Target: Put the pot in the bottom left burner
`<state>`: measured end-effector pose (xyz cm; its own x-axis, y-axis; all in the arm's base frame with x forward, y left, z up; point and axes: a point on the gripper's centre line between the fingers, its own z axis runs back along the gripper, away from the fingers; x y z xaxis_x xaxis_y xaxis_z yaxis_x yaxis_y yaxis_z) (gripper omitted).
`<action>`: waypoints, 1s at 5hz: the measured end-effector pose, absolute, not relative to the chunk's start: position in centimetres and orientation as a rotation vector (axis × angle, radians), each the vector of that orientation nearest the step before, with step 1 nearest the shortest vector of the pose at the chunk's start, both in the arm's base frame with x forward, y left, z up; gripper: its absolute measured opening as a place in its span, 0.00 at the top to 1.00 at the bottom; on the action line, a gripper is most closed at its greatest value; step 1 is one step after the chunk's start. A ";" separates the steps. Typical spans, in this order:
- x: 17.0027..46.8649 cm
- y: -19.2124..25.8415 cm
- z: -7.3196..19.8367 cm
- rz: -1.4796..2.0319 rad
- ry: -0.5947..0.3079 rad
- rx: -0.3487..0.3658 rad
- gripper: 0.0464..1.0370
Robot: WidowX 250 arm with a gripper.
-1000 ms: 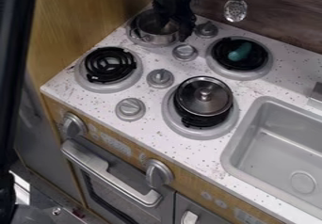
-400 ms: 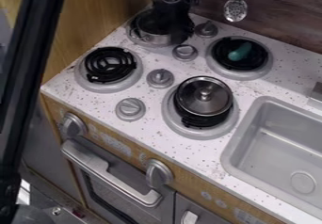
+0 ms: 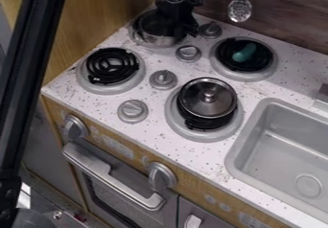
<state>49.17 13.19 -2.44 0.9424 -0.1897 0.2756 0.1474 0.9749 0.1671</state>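
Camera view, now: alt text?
Black gripper over an uncovered metal pot on the toy stove's back left burner. Front left burner shows black coils; lidded pot front right, teal object back right, gray sink at right.

Back left burner [image 3: 154, 46]: pot [image 3: 150, 40] on it
Front left burner [image 3: 112, 65]: before that pot
Front right burner [image 3: 208, 137]: second pot [image 3: 191, 115] — lid [image 3: 217, 97] on top
Back right burner [image 3: 243, 77]: small item [image 3: 244, 52] on it
Sink [image 3: 253, 160]: right of the burners

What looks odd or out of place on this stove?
A small teal object lies loose on the back right burner, where cookware would normally sit. I can't tell what it is. Nothing looks spilled or damaged.
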 end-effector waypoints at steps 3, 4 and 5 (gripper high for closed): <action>45.8 12.9 1.3 -0.164 -0.320 0.189 0.99; 42.8 12.5 2.0 -0.136 -0.306 0.195 0.99; 39.9 12.5 1.1 -0.095 -0.274 0.189 0.99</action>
